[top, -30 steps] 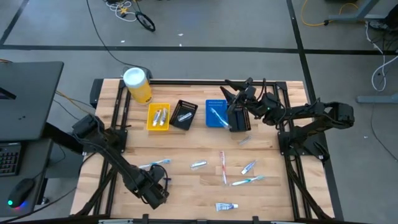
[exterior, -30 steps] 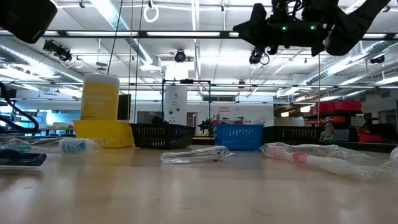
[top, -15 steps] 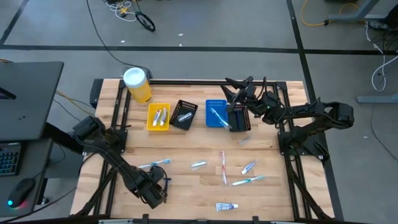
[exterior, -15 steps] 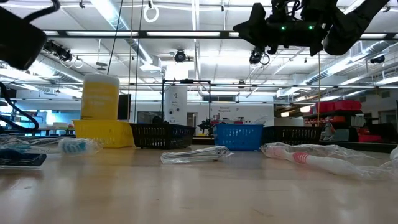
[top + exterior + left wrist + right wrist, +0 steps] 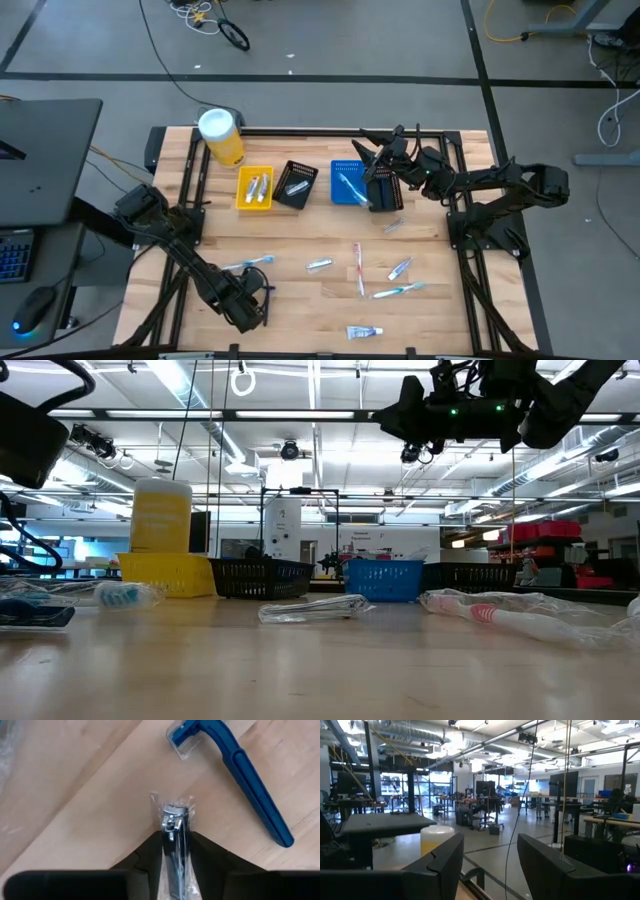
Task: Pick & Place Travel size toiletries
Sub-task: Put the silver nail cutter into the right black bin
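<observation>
My left gripper (image 5: 252, 300) (image 5: 175, 845) hovers over the near-left part of the table, shut on a clear-wrapped packet (image 5: 173, 820) with a silver metal piece inside. A dark blue razor (image 5: 240, 775) lies flat on the wood just beyond it. Loose on the table lie a light-blue toothbrush (image 5: 248, 265), a small tube (image 5: 319, 264), a red-white brush (image 5: 358, 268), a second toothbrush (image 5: 398, 290) and another tube (image 5: 364, 332). My right gripper (image 5: 372, 150) (image 5: 490, 865) is open, high over the blue bin (image 5: 350, 183), touching nothing. My left gripper pinches the clear-wrapped packet between its two fingers (image 5: 150, 855), which lie along its length. The packet's free end (image 5: 172, 802) sticks out past the fingertips, toward the table. Whether that end touches the wood cannot be told.
Along the far side stand a yellow bin (image 5: 254, 188), a black bin (image 5: 296, 184), the blue bin and a second black bin (image 5: 390, 195). A yellow canister with a white lid (image 5: 221, 136) stands at the far-left corner. Bare wood lies between the bins and the loose items.
In the low view my left gripper has sunk lower, toward the table, over the last second.
</observation>
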### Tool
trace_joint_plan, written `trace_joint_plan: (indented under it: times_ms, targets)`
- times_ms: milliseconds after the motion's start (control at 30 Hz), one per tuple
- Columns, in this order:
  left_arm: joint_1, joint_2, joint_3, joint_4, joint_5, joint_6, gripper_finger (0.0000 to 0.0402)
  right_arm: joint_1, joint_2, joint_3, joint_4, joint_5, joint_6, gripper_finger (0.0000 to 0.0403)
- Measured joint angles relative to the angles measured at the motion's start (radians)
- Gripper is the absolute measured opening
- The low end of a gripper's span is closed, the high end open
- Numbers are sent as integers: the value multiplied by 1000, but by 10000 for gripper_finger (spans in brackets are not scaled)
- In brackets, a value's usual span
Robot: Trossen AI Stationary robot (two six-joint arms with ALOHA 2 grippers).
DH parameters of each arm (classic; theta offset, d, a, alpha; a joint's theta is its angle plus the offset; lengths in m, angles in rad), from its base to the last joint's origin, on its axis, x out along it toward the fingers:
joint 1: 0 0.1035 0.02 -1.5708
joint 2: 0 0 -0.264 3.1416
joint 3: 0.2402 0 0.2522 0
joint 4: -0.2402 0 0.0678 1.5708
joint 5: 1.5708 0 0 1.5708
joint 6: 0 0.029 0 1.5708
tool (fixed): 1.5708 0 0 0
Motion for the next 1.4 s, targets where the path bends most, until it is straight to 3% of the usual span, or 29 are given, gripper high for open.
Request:
trace_joint_plan:
  times_ms: [200, 433, 567, 733, 867, 967, 1167, 1400]
  targets:
    - [29, -21, 1, -27, -74, 43, 74, 0, 0, 0, -7, -1, 14, 195]
    - [113, -142, 77, -307, -254, 200, 86, 0, 0, 0, -7, 0, 18, 195]
    - [246, -232, 92, -368, -392, 363, 82, 0, 0, 0, 0, 0, 18, 195]
    - [490, -263, 90, -270, -488, 710, 81, 0, 0, 0, 1, -1, 18, 195]
    - [684, -247, 90, -86, -483, 1035, 83, 0, 0, 0, -11, -1, 18, 195]
    - [820, -249, 91, 33, -446, 1174, 83, 0, 0, 0, -35, -1, 18, 195]
    - [1039, -244, 85, 75, -262, 1285, 84, 0, 0, -1, -88, -2, 10, 195]
    - [1085, -167, 37, 184, -159, 1355, 84, 0, 0, -1, -199, -52, 10, 195]
